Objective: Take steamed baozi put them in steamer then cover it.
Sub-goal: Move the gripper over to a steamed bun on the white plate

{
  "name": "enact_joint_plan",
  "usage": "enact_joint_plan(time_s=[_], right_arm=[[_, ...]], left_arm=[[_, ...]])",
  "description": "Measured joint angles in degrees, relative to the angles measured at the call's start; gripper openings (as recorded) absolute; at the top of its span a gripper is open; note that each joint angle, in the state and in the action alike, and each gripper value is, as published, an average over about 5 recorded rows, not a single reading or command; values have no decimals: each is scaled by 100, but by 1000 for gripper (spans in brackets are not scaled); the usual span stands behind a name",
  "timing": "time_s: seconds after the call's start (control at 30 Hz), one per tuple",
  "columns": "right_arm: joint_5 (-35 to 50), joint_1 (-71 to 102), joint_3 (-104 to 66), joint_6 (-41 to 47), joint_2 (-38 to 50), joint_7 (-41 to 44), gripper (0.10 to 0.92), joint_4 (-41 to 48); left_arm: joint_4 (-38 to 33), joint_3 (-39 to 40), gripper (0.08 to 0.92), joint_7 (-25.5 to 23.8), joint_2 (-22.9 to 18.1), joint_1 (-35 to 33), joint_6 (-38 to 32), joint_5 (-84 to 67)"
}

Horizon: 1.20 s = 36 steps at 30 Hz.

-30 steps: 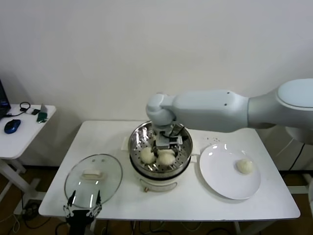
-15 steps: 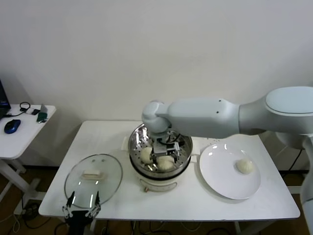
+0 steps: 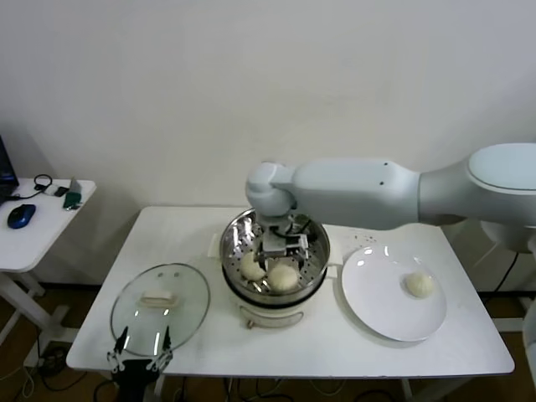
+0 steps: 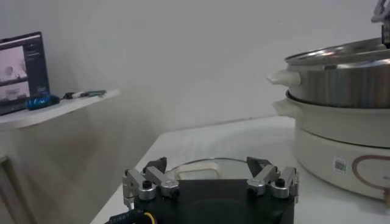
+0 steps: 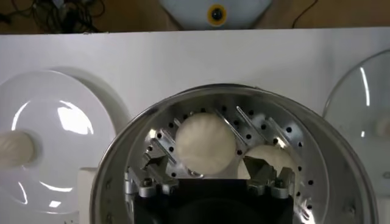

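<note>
1. Left gripper [image 3: 139, 356] hangs idle at the near desk [image 3: 318, 343] edge, jaws spread, just before the cover [image 3: 160, 303] lying flat.
2. Right gripper [image 5: 209, 175] is inside the steamer [image 3: 275, 251], jaws spread around a baozi [image 5: 205, 141] resting on the floor beside another [image 5: 272, 159]. Judged: lift straight up, clear of the wall.
3. One baozi [image 3: 420, 285] waits on the plate [image 3: 381, 310]; fetch it next, then cover.

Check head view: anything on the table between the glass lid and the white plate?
Yes, the steamer stands between the glass lid and the white plate, with the right pincer inside it over the baozi.
</note>
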<state>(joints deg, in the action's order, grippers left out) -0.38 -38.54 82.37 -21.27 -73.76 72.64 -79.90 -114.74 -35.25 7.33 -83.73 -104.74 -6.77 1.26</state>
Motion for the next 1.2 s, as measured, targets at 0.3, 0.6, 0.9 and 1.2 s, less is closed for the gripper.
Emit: enact_joint_plan(time_s=[0.3, 0.6, 0.9, 1.2], right_arm=[[883, -527, 276, 786, 913, -273, 823, 117], [1440, -643, 673, 2023, 2292, -785, 823, 169], [1110, 175, 305, 2692, 3469, -959, 823, 459], [422, 1524, -684, 2873, 3872, -1091, 823, 1024]], left_arm=[[-40, 38, 823, 1, -4, 25, -4, 24], [-44, 94, 823, -1, 2, 40, -9, 86], [-81, 79, 823, -3, -17, 42, 20, 130], [-58, 23, 823, 2, -76, 14, 39, 180]])
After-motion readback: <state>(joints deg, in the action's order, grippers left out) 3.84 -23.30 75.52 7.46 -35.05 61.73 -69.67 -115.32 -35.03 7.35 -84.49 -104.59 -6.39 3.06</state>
